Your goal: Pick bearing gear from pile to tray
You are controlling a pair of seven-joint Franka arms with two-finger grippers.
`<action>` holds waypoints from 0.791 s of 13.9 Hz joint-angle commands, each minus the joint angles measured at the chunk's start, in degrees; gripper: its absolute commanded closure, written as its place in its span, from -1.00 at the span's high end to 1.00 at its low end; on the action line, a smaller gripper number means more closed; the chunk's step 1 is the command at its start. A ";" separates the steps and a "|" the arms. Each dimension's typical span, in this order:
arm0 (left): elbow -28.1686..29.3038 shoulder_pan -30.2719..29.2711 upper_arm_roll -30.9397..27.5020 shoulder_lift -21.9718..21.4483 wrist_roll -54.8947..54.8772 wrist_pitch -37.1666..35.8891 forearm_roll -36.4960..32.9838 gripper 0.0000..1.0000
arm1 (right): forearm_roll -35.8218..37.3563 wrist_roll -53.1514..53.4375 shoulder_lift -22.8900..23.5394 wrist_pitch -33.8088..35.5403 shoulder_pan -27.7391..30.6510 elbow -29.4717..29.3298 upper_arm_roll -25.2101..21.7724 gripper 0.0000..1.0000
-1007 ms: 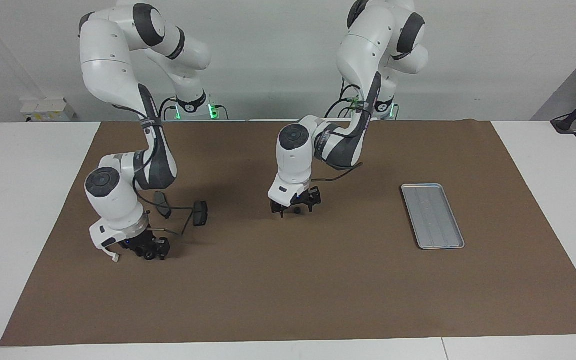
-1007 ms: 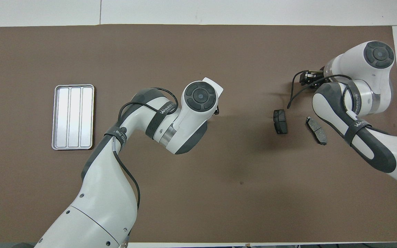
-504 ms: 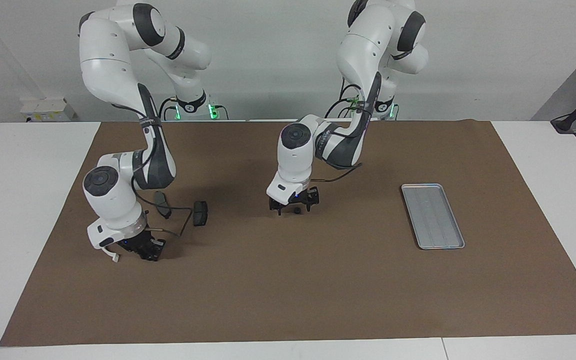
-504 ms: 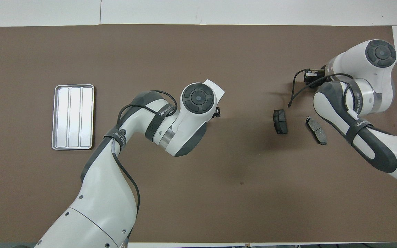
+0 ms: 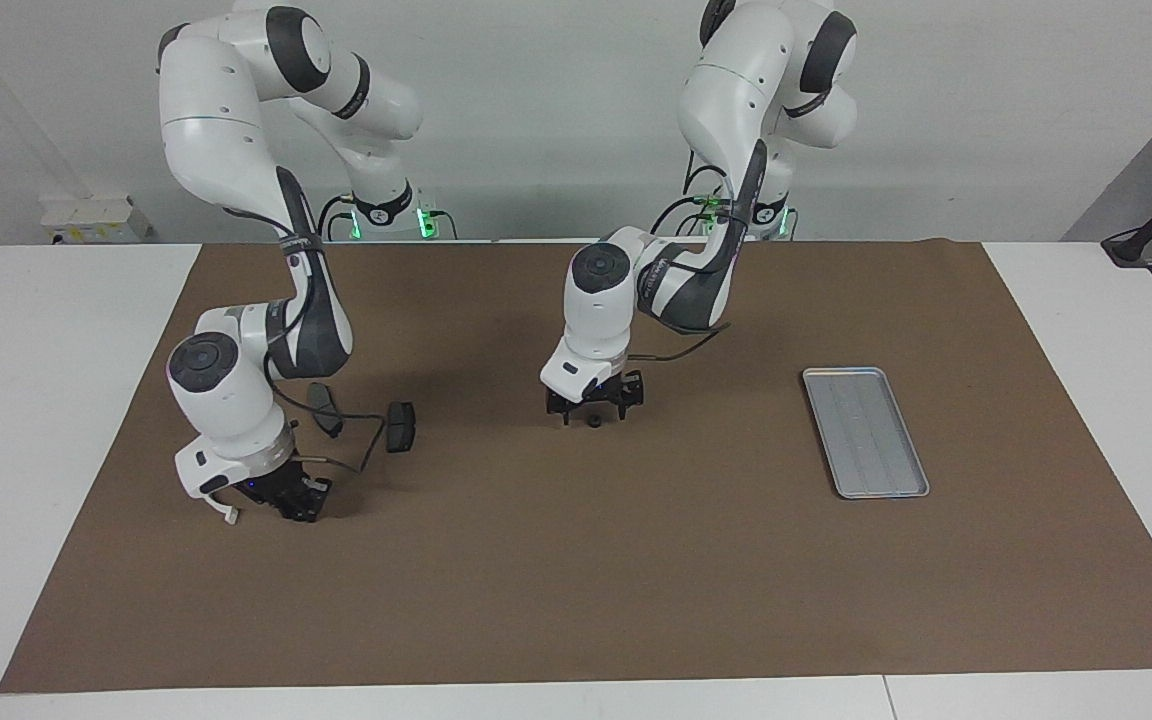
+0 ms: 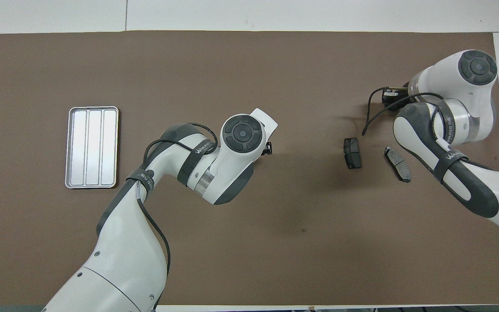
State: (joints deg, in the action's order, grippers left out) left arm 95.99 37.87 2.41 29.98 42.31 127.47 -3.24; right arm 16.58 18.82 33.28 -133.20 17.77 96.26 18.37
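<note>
A small black round bearing gear (image 5: pixel 595 423) lies on the brown mat at mid-table. My left gripper (image 5: pixel 596 404) hangs just above it, open, with the piece below the gap between its fingertips. Down at the mat, by the pile at the right arm's end of the table, my right gripper (image 5: pixel 294 500) has its fingertips drawn in on a small black piece. In the overhead view the right gripper (image 6: pixel 389 96) peeks out from under its wrist. The silver ridged tray (image 5: pixel 866 432) (image 6: pixel 92 147) lies empty toward the left arm's end.
Two dark grey brake pads (image 5: pixel 400 426) (image 5: pixel 324 408) lie nearer to the robots than the right gripper, also seen as brake pads (image 6: pixel 352 152) (image 6: pixel 397 164) from above. A black cable loops off the right wrist over them. The mat's edge (image 5: pixel 106 500) is well away from the right gripper.
My right gripper's fingers have drawn together down at the mat. The left gripper has sunk a little and shifted toward its base, staying open; the black piece under it stayed put.
</note>
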 commanded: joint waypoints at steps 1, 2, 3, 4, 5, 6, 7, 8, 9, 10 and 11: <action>5.68 -0.25 -0.12 -2.91 -1.53 4.25 0.78 0.92 | 1.35 0.34 0.56 0.14 0.24 0.25 0.26 -1.00; 6.39 -0.25 -0.12 -2.91 -1.53 5.67 0.78 0.92 | 1.52 0.25 0.38 0.57 0.07 0.16 0.26 -1.00; 6.49 -0.17 -0.12 -2.91 -1.44 5.85 0.78 0.90 | 2.39 0.34 0.21 1.71 -0.11 0.07 0.35 -1.00; 6.49 -0.16 -0.12 -2.91 -1.44 5.86 0.78 0.80 | 2.66 0.34 -0.14 2.59 -0.28 -0.28 0.35 -1.00; 6.40 -0.16 -0.12 -2.91 -1.44 5.94 0.78 0.73 | 2.84 0.25 -0.67 4.25 -0.46 -0.80 0.44 -1.00; 6.40 -0.16 -0.12 -2.91 -1.35 5.86 0.78 0.65 | 2.93 0.25 -1.46 6.01 -0.63 -1.33 0.53 -1.00; 6.31 -0.08 -0.12 -2.91 -1.27 5.59 0.78 0.47 | 2.93 -0.01 -2.51 7.77 -0.90 -1.68 0.53 -1.00; 6.05 0.01 -0.12 -2.91 -1.18 5.24 0.78 0.35 | 2.93 -0.79 -3.74 9.09 -0.99 -1.69 0.62 -1.00; 5.87 0.10 -0.12 -2.91 -1.18 4.98 0.78 0.19 | 2.93 -1.59 -4.88 10.50 -1.34 -1.69 0.79 -1.00; 5.87 0.19 -0.12 -2.91 -1.09 4.72 0.78 0.06 | 2.93 -2.12 -5.85 11.81 -1.51 -1.69 0.79 -1.00; 5.70 0.19 -0.21 -2.91 -1.09 4.63 0.78 -0.08 | 2.93 -2.56 -6.99 13.13 -1.51 -1.69 0.97 -1.00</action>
State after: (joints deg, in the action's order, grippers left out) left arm 99.57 37.90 2.47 29.02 41.98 131.97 -3.22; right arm 18.60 17.63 28.82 -122.59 16.24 94.13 18.92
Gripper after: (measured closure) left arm 0.392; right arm 0.652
